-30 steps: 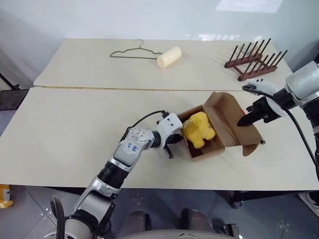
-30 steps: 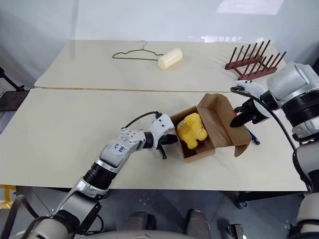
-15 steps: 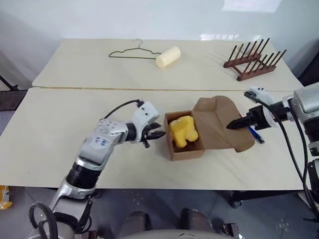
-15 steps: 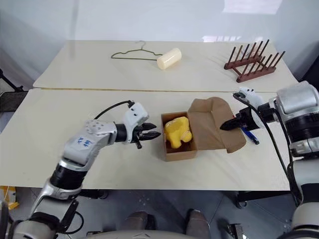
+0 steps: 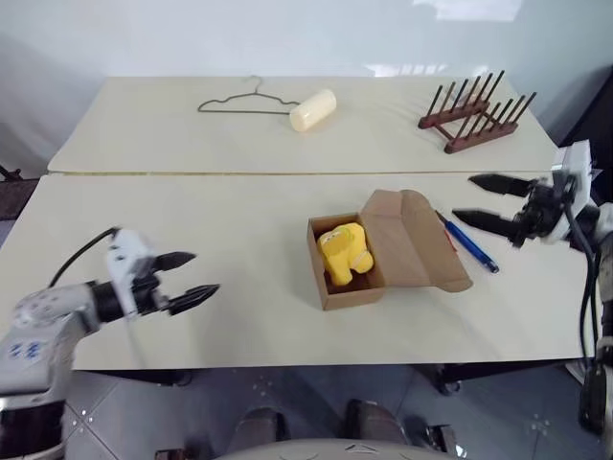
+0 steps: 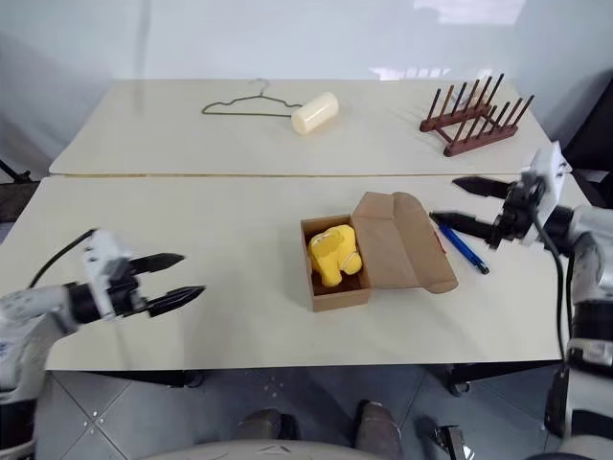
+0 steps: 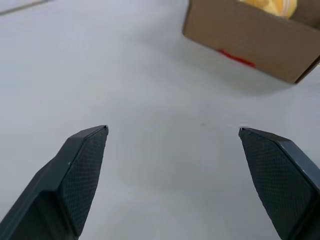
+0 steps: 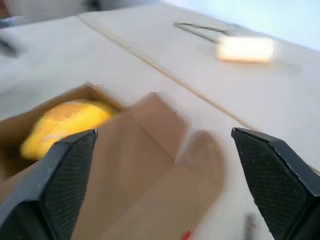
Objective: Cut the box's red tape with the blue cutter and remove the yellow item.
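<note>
The left hand (image 5: 187, 278) stands wide open with nothing between its two black fingers. It hovers over the bare front part of the worktop (image 5: 192, 211), well apart from the box (image 5: 347, 278), and it points toward it. The right hand (image 5: 484, 201) is wide open too and holds nothing. It hangs above the right end of the worktop, near the blue cutter (image 5: 467, 243), which lies flat just beside the open lid of the box.

The box sits in the middle of the front worktop with its lid folded back to the right. The yellow item (image 5: 345, 253) is inside it, lying against the left wall. In the left wrist view a strip of the red tape (image 7: 235, 57) shows low on the side of the box.

So the cutting seems to be done, because the lid is open and the cutter is put down. What is left is the second half of the task: the yellow item is not yet taken out.

Compared with one second ago, the left hand has drawn far back to the left; then it was closed and right at the left wall of the box. The right hand was closed on the edge of the lid and has let it go and opened. The box was turned more askew then, and now it rests straighter. On the far worktop the wire hanger (image 5: 244, 101), the pale cylinder (image 5: 313, 109) and the wooden rack (image 5: 474, 120) lie as before.
</note>
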Motion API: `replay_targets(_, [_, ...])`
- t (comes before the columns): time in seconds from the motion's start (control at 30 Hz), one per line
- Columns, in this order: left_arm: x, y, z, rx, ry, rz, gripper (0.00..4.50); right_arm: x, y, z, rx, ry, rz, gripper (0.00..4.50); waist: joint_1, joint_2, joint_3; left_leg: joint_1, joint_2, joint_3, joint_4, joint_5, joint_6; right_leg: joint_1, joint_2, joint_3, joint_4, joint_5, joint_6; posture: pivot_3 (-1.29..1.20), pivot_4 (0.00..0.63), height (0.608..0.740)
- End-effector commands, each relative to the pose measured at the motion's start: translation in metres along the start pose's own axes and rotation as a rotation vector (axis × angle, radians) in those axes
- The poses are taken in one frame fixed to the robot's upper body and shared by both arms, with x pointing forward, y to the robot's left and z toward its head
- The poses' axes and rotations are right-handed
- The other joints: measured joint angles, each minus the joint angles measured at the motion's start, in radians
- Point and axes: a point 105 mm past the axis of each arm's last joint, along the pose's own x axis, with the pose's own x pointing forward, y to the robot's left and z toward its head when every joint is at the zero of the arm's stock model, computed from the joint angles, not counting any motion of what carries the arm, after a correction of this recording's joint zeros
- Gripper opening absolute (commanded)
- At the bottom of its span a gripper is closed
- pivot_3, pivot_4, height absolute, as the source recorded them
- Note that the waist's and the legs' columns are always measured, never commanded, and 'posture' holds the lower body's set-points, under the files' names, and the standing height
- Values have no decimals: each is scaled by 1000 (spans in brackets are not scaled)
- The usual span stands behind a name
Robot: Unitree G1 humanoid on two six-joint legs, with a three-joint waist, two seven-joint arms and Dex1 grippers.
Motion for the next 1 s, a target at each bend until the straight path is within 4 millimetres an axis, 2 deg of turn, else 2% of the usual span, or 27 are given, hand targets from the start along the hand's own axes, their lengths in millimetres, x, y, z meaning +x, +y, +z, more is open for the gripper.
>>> replay_targets(0.03, [-34, 9, -1, 18, 9, 77, 4470, 11, 33, 15, -166, -57, 183, 4500, 0, 0, 0, 0, 0, 0, -1, 0, 0, 0, 0, 0, 0, 0, 0, 0, 150, 740])
replay_targets(0.13, [-44, 7, 1, 19, 34, 66, 4470, 15, 39, 19, -193, -99, 178, 4500, 4, 0, 0, 2, 0, 3, 0, 0, 0, 1, 0, 2, 0, 0, 0, 0, 150, 740])
replay_targets(0.2, [-38, 1, 19, 64, 13, 27, 4470, 14, 39, 19, -203, -102, 167, 4500, 13, -1, 1, 3, 0, 3, 0, 0, 1, 1, -1, 2, 0, 0, 0, 0, 150, 740])
replay_targets(0.27, [-25, -8, 46, 111, -32, -40, 4470, 12, 40, 19, -212, -94, 166, 4500, 25, -2, 1, 3, 0, 2, 0, 0, 1, 2, -1, 3, 1, 0, -1, 0, 150, 740])
replay_targets(0.33, [0, -21, 75, 165, -48, -148, 4470, 11, 36, 24, -222, -99, 143, 4500, 32, -3, 2, 3, 0, 2, 0, 0, 1, 1, -1, 3, 1, 0, -1, 0, 150, 740])
replay_targets(0.43, [25, -36, 97, 204, -18, -267, 4470, 14, 32, 32, -234, -113, 118, 4500, 25, -3, 2, 4, -1, 0, 0, 1, 0, 1, -2, 5, 3, 0, -1, 0, 150, 740])
replay_targets(0.5, [67, -59, 120, 233, 29, -437, 4470, 14, 32, 41, -243, -125, 108, 4500, 25, -2, 2, 11, -2, 2, -5, 1, 0, 3, -2, 9, 4, 0, -1, 0, 150, 740])
replay_targets(0.57, [102, -75, 139, 269, 90, -501, 4470, 15, 35, 44, -250, -126, 102, 4500, 31, -4, 3, 10, -2, 7, -3, 1, 0, 3, -1, 8, 6, 0, -1, 0, 150, 740])
replay_targets(0.6, [112, -79, 144, 280, 120, -511, 4470, 15, 35, 44, -250, -126, 99, 4500, 30, -4, 3, 10, -2, 9, -3, 1, 0, 2, 0, 8, 4, 0, -1, 0, 150, 740])
replay_targets(0.73, [146, -96, 149, 358, 225, -597, 4470, 15, 39, 41, -242, -126, 75, 4500, 13, -5, 3, 11, -2, 14, -8, 1, 1, 0, 0, 10, 3, 0, 0, 0, 150, 740])
replay_targets(0.8, [161, -100, 142, 433, 311, -614, 4470, 15, 43, 40, -227, -131, 63, 4500, 9, -5, 4, 12, -1, 14, -10, 1, 1, -1, 0, 10, 2, 0, 0, 0, 150, 740])
replay_targets(0.9, [188, -89, 122, 577, 433, -575, 4470, 15, 53, 41, -213, -143, 48, 4500, 15, -6, 5, 11, -2, 15, -9, 1, 1, -1, 0, 10, 2, 0, 0, 0, 150, 740])
replay_targets(1.0, [213, -83, 129, 550, 403, -512, 4470, 17, 62, 42, -203, -147, 40, 4500, 25, -8, 6, 11, -1, 16, -7, 1, 1, -1, 0, 10, 1, 0, 0, 0, 150, 740])
